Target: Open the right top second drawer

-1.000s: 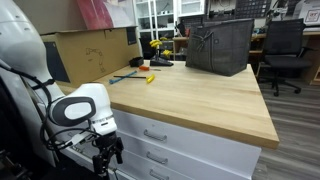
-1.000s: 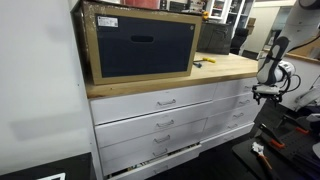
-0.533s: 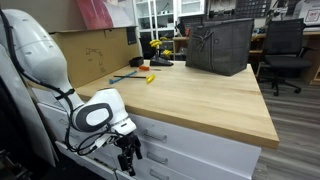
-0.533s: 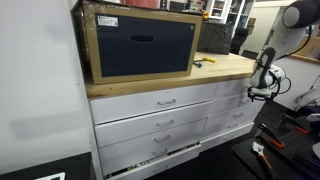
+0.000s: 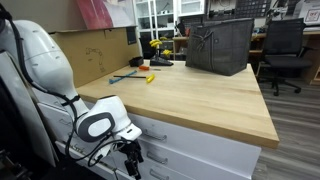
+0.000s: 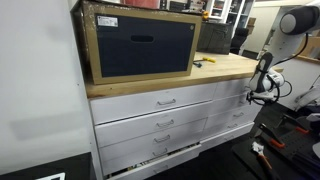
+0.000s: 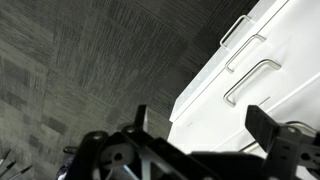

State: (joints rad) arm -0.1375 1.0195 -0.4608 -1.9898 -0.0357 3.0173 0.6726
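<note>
The white cabinet has a column of wide drawer fronts with curved silver bar handles. The second wide drawer from the top is shut, so its inside is hidden. In an exterior view its front shows beside my arm. My gripper hangs close in front of the drawer fronts, at the cabinet's end with the narrower drawers. In the wrist view my gripper is open and empty. Three bar handles lie ahead of it. I cannot tell which drawer each belongs to.
A wooden worktop tops the cabinet and carries a dark tote bag, a yellow tool and a cardboard box. A framed dark box stands on the worktop. Grey carpet lies below. An office chair stands beyond.
My arm has swung in toward the cabinet front. The gripper has moved closer to the drawer fronts and a little lower. All drawers but one at the bottom stay shut.
</note>
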